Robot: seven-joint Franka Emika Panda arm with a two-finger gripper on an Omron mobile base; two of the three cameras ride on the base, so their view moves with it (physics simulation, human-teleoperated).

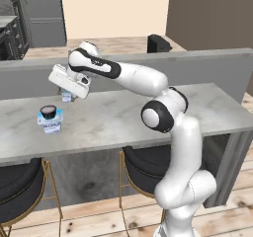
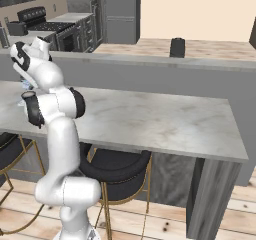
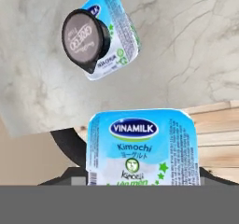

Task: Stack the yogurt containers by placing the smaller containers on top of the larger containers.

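Observation:
On the marble counter [image 1: 148, 113], at the left, the dark round cup [image 1: 48, 111] stands on top of the pale-blue-and-white tub [image 1: 50, 124]. In the hand view that stack appears at upper left, the cup [image 3: 84, 38] over the tub [image 3: 119, 29]. My gripper [image 1: 67, 94] hangs just above the counter, behind and to the right of the stack, shut on the tiny pale-blue pack [image 1: 66, 98]. That pack's blue-and-white lid [image 3: 142, 146] sits close to the camera at the bottom of the hand view. The fingertips are hidden.
A raised grey ledge [image 1: 148, 63] runs along the counter's back. Two black stools with gold legs [image 1: 20, 191] [image 1: 141, 169] stand under the front edge. The counter stretches bare to the right [image 2: 160, 119]. A dark object [image 1: 158, 43] sits beyond the ledge.

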